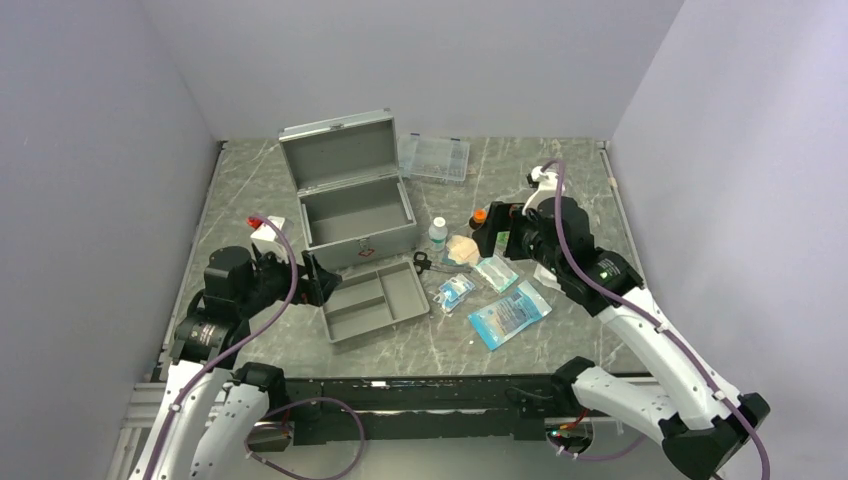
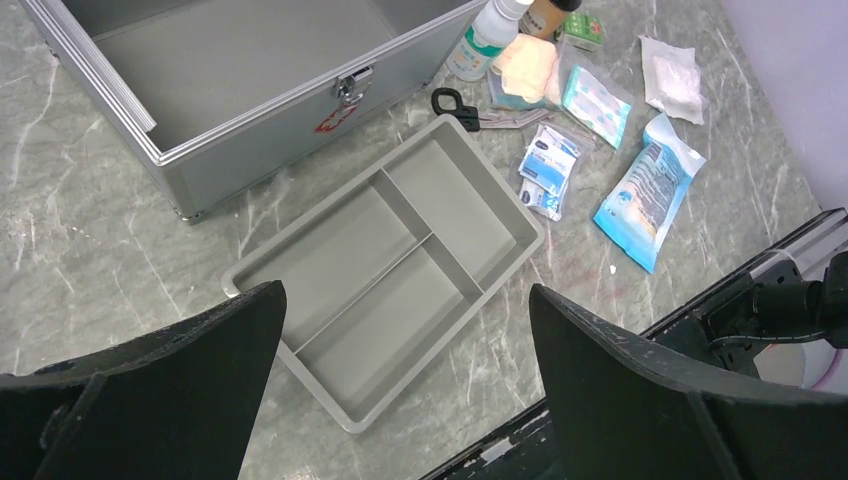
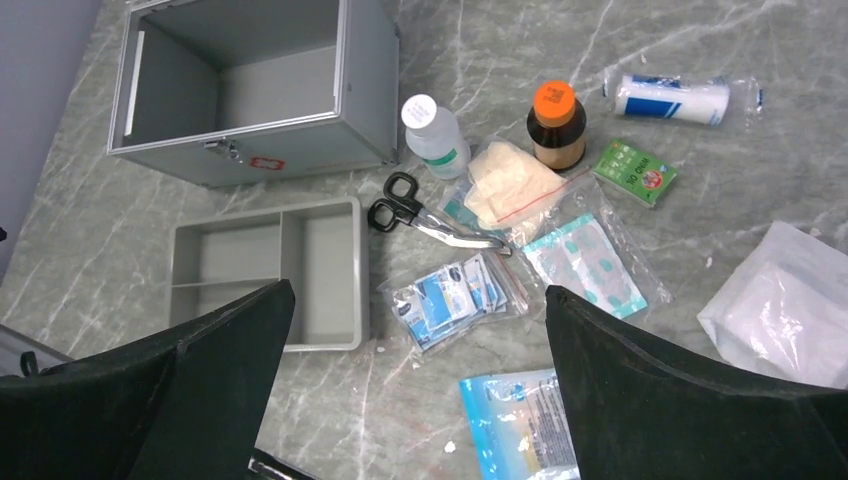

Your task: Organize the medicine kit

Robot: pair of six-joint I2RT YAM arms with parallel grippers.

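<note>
The medicine kit (image 1: 358, 222) is a grey metal box standing open at the back left, lid tipped up and inside empty (image 3: 250, 95). My left gripper (image 2: 405, 295) hangs open above the shallow divided tray (image 2: 400, 260), which lies in front of the kit. My right gripper (image 3: 418, 290) is open over the loose supplies, holding nothing. Under it lie a bag of sachets (image 3: 455, 298), black scissors (image 3: 420, 215), a blue pack (image 3: 520, 425) and a bag of plasters (image 3: 590, 262).
A white bottle (image 3: 433, 135), an orange-capped brown bottle (image 3: 556, 125), a tan bagged item (image 3: 515, 185), a green packet (image 3: 634, 172), a bandage roll (image 3: 672, 98) and a white gauze pack (image 3: 785, 310) lie right of the kit. A clear compartment case (image 1: 434, 157) sits at the back.
</note>
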